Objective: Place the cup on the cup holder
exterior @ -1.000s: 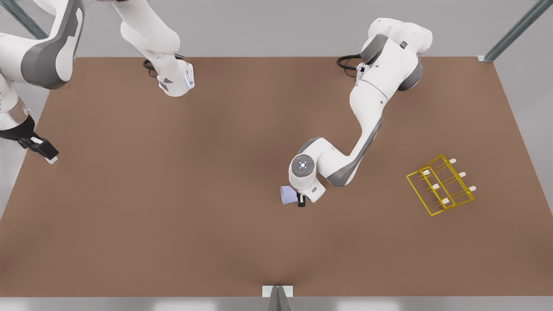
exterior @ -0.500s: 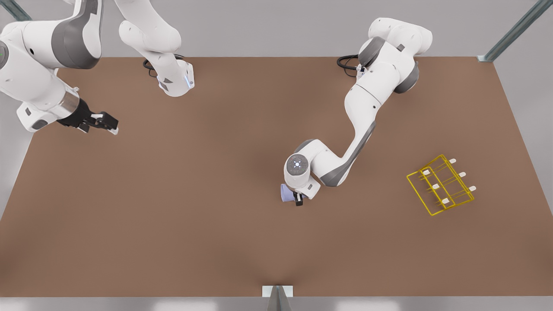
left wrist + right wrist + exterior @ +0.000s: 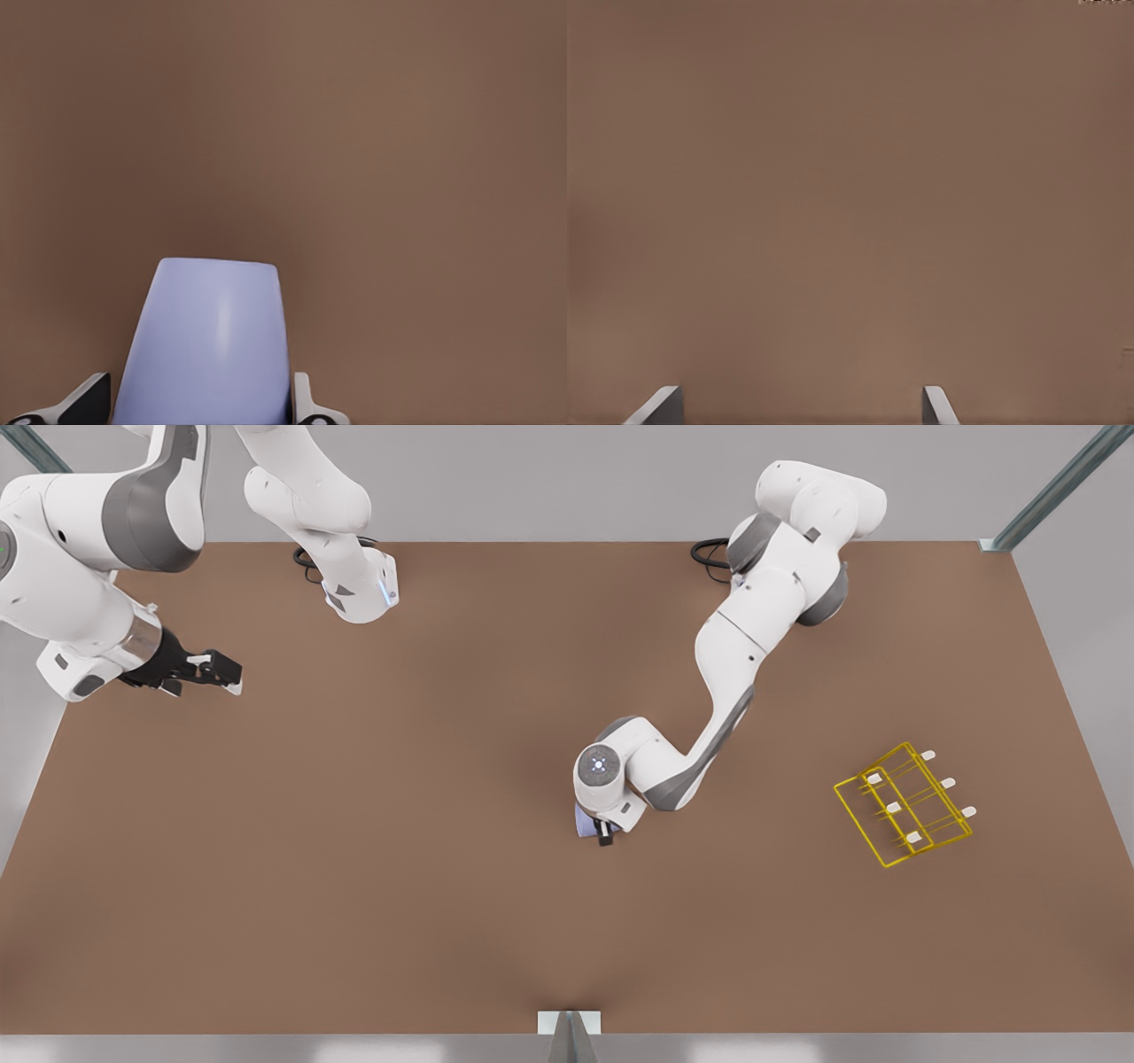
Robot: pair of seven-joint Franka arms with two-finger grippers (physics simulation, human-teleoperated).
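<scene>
the left gripper (image 3: 601, 834) sits near the middle of the brown table (image 3: 354, 886), over the small lavender-blue tapered cup (image 3: 582, 823). in the left wrist view its two fingers (image 3: 306, 409) stand on either side of the cup (image 3: 205, 345), tight against its walls — the jaws are closed on the cup. compared with a second ago the forearm and wrist have swung over the cup, so that less of it shows past the wrist in the front view; the cup itself sits at much the same spot on the table. judgement: the grasp is made, the lift and carry are not yet begun.

the right gripper (image 3: 205, 670) is at the front view's far left, near the table's edge. over the past second it rose from the left margin and swung inward; in the last half second it has barely moved, so it appears to be waiting. its fingers (image 3: 663, 405) are spread wide with nothing between them.

the yellow thin-wire cup holder with white-capped prongs (image 3: 904, 804) lies well apart from the cup, toward the front view's right, untouched. it is not far from the table's right edge — overshoot there has little margin. the stretch of table between cup and holder is bare, so the carry path looks open.
</scene>
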